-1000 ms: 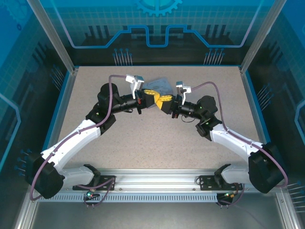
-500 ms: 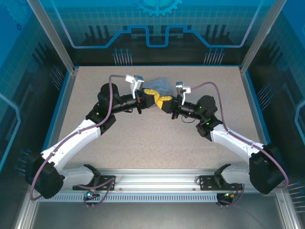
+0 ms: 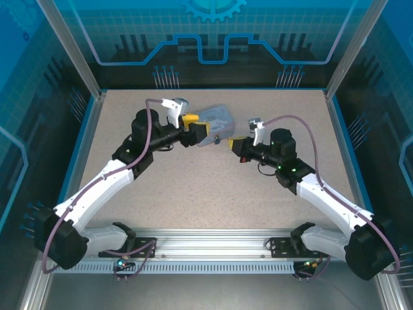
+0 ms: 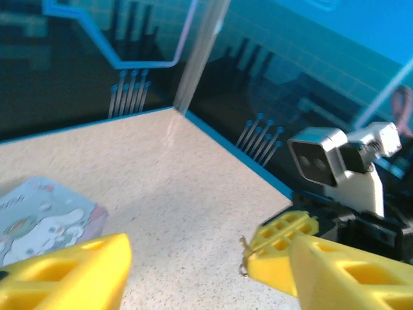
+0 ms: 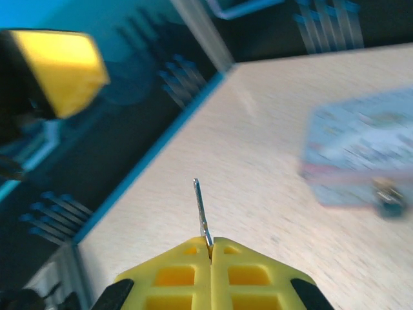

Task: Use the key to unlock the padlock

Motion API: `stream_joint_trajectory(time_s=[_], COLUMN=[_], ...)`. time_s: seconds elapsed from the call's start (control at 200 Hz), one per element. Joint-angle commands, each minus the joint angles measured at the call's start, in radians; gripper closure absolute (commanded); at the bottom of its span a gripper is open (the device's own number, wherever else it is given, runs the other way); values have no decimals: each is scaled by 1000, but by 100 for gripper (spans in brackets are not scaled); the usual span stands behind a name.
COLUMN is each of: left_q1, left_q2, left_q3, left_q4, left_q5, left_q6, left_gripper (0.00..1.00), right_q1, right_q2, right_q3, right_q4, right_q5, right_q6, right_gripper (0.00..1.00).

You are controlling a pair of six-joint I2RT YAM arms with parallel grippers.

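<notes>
Yellow pads of the right gripper [image 5: 210, 244] are pressed together on the head of the key [image 5: 201, 206], whose thin shaft juts forward, and so slight a pinch could let it twist or slip when pushed into the lock. Farther on, the padlock [image 5: 389, 201] hangs at the edge of the tin [image 5: 361, 145], well apart from the key; the left gripper [image 3: 197, 127] beside the tin has its fingers apart on nothing, so padlock and tin might skid under a push. Cartoon figures cover the tin's lid, any lettering too blurred to read.
</notes>
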Motion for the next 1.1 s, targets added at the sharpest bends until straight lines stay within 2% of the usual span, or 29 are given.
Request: stream_joint_trajectory(time_s=[0.0,0.22,0.42,0.595,0.865,1.096], left_q1=[13,15,11,-7,-27,-36], left_q2=[102,410,702,888,1088,1148], left_q3=[70,297,572,761,1011,1067], left_q4=[-146,-312,-460,-526,-638,-678], left_q5=[-107,-147,-140,-153,-140,-131], left_q6=[75,179,182,203,235,258], left_gripper=[24,17,16,15,15,15], right_q1=[-41,-71,-79,-91,-101,-108], right_q2=[-34,-54,-61,-55,-28,-9], right_q3=[3,-16,-65,-83,-94,-98], right_q4=[-290,-480,-485,-474,-455,-444], right_q5=[193,367,397,396,388,379], right_q6=[-31,-18,3,1,-2,1], right_gripper=[100,100,100,100,100,100])
